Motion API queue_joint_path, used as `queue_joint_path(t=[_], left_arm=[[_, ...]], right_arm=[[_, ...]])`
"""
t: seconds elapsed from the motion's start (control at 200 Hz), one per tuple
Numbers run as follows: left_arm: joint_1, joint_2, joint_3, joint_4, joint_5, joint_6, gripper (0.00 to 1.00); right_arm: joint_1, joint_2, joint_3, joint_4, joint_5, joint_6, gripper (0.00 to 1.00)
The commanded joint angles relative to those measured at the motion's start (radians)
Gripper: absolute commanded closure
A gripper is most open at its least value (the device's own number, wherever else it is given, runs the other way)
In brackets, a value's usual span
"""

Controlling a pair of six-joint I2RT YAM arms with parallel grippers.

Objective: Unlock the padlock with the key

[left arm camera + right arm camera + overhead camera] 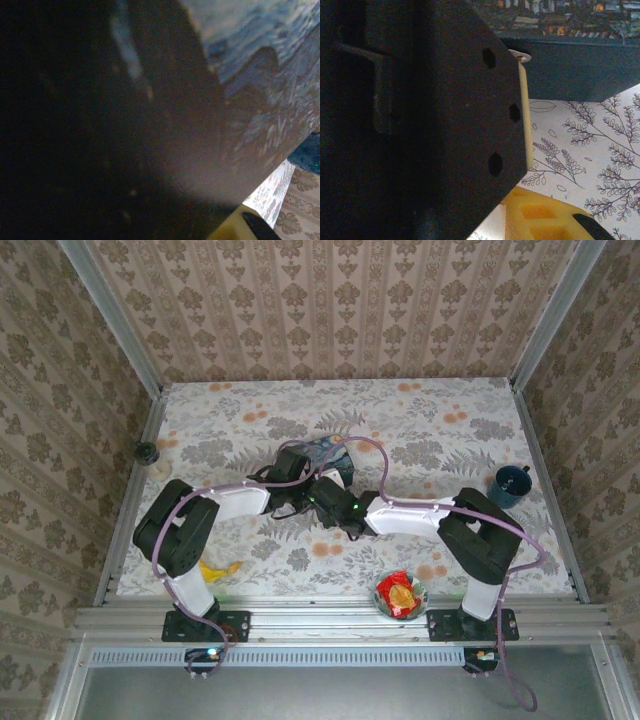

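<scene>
Floral-patterned desk (430,430) inside wallpapered walls. Both arms meet mid-desk at the near side of a blue painted tin (332,452). The left fingers (296,470) are closed, close against the tin; whether the right fingers (465,125) grip anything I cannot tell. The padlock is probably hidden between them. Likely step: bringing the key to the lock. Next calls for fine alignment, then a turn.

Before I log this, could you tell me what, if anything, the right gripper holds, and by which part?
It cannot be told: the right gripper may pinch a small silvery piece near the blue tin, but it is mostly hidden.
</scene>
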Motion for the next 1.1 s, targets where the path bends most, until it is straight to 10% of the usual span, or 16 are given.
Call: queue_joint_path(t=[0.0, 0.35, 1.095], left_arm=[[-0.010, -0.007, -0.004, 0.013, 0.081, -0.039, 1.00], [-0.009, -0.006, 0.004, 0.009, 0.089, -0.034, 1.00], [-0.024, 0.006, -0.003, 0.058, 0.113, -0.033, 1.00]], right_arm=[[0.000, 0.047, 0.017, -0.030, 0.054, 0.022, 0.77], [-0.026, 0.030, -0.008, 0.002, 0.043, 0.043, 0.96], [-0.330, -0.065, -0.220, 0.421, -0.641, 0.219, 1.00]])
